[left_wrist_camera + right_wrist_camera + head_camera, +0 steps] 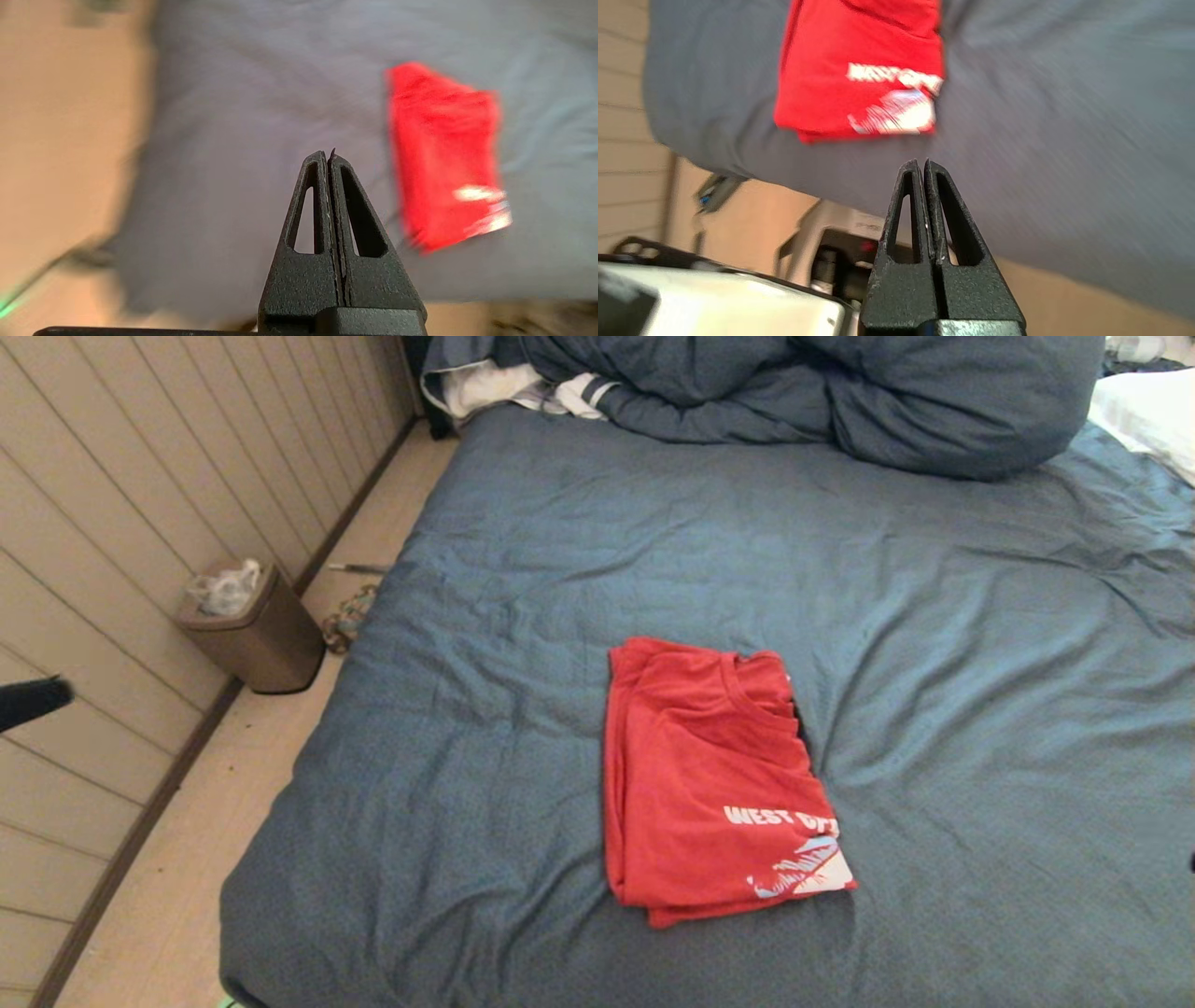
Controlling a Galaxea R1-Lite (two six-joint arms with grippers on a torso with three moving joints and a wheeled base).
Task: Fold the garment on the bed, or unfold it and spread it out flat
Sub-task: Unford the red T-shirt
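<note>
I see the garment folded near the bed's front edge, long axis running front to back. Both the left gripper and right gripper have jaws pressed together, well apart from it; I can't tell which is nearer.

Both the left gripper and right gripper have matte black, grainy-textured fingers, each a tapered wedge with a triangular cut-out.

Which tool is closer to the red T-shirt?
Right, probably. The right tool, shut, hangs at the near edge of the bed, close to the red T-shirt; the left tool, shut, is farther off at its left side.
</note>
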